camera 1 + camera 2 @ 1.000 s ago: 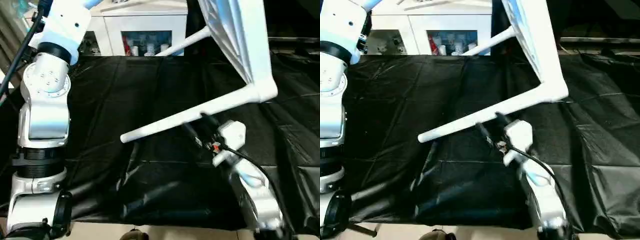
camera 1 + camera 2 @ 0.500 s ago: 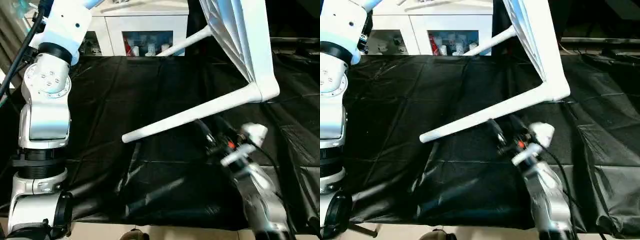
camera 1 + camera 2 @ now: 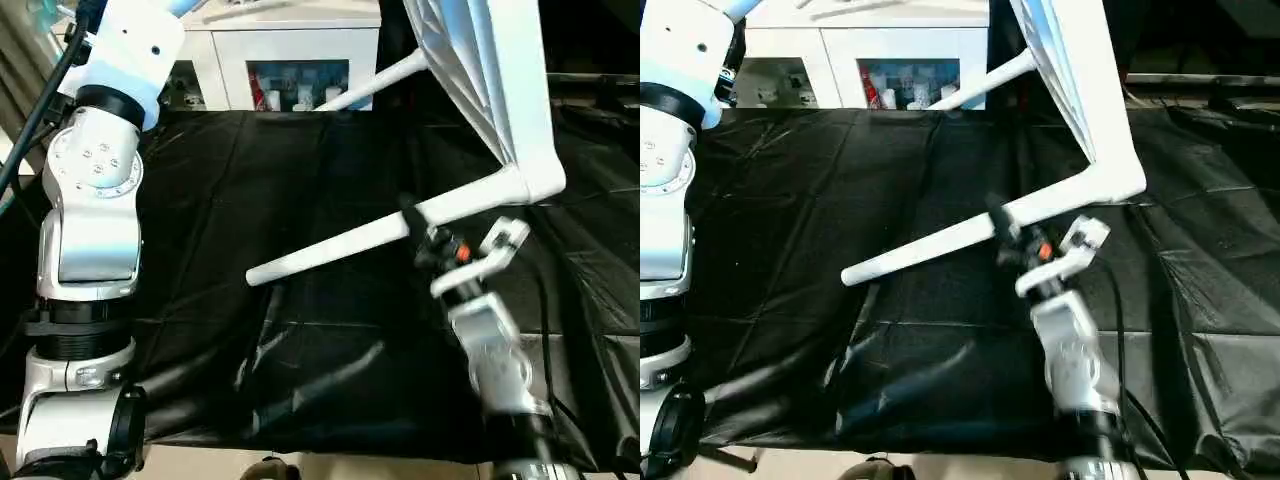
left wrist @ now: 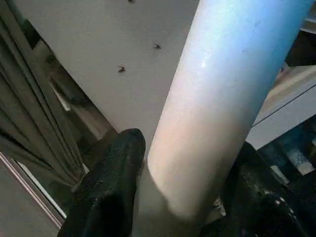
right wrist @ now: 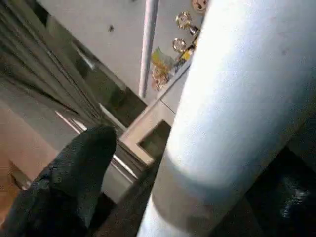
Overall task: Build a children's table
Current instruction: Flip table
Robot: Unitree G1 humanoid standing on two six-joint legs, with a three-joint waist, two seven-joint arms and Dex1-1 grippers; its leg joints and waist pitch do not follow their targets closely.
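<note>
Children's table (image 3: pixel 500 80) tilted over black cloth (image 3: pixel 300 200); white cabinet (image 3: pixel 290 60) behind.

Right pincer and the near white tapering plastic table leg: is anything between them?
Nothing visible. The right pincer sits right at the near white tapering plastic table leg, its fingers either side of it in the right wrist view.

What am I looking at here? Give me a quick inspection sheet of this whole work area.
Surface: black cloth, creased.
Job's things: children's table held tilted in the air; at least three legs fitted, nearer leg pointing left.
Clutter: nothing seen.
Grippers: left gripper clamped round a white leg; right gripper open, fingers either side of the nearer leg.
Cables: black cable along the right forearm.
Surroundings: white cabinet with glass-fronted compartments behind.
</note>
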